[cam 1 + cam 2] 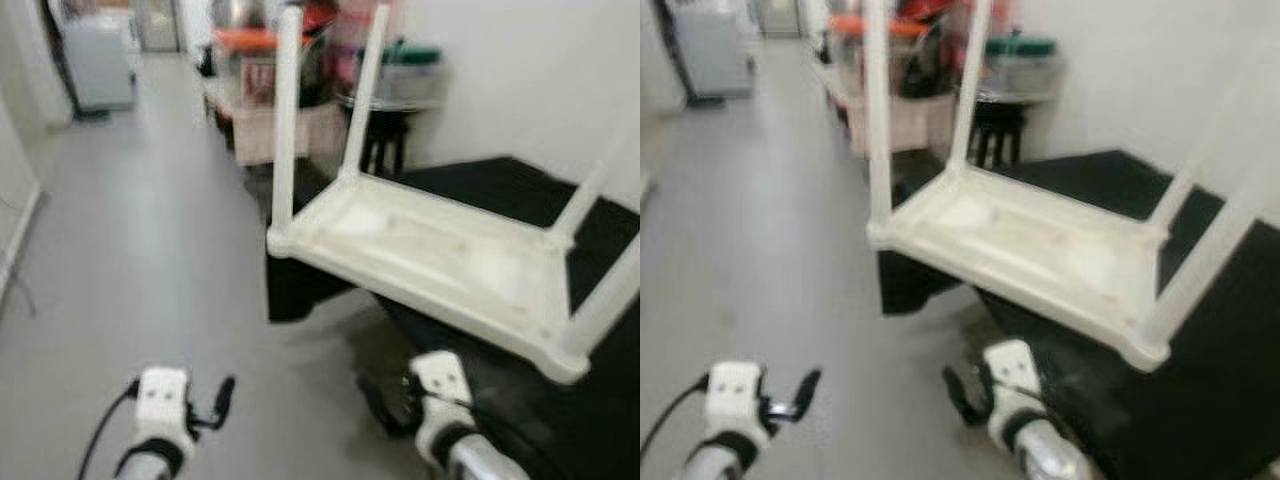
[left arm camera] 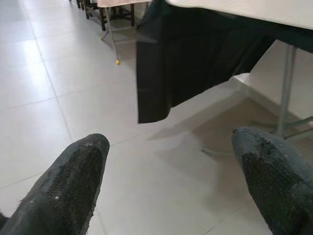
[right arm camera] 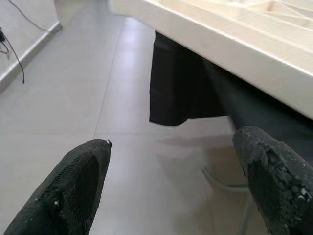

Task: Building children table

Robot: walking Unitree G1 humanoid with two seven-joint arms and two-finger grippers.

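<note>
On a worktop (image 1: 600, 240) draped in a black cloth (image 2: 195, 58), ahead and to the robot's right, the white children table (image 1: 440, 260) lies upside down, its four legs (image 1: 286, 120) pointing up and its ribbed underside facing the ceiling. One corner of it juts past the worktop's near-left edge, over the grey tiled floor (image 1: 130, 250).

Both claws hang low in front of the robot, nearer than the table, touching nothing. The right claw (image 3: 176, 186) is just short of the worktop's edge, close to the table's near rim; its two black fingers (image 3: 73, 186) are spread wide with bare floor between them. The left claw (image 2: 171, 186) is further to the left, well apart from the table, over open floor, its fingers (image 2: 68, 186) likewise spread wide and empty.

The head views are blurred; they show most of the table, and beyond it, along the wall, a dark stool (image 1: 385, 140) and a cluttered stand (image 1: 265, 110) holding lidded containers, with a pale appliance (image 1: 95, 60) at the far end of the corridor. The right wrist view gives the table's pale rim (image 3: 234, 54) from slightly above at close range, with the cloth hanging under it and a cable (image 3: 14, 44) along the skirting. The left wrist view adds the worktop's metal leg (image 2: 286, 88) and the cloth's loose hanging corner.
</note>
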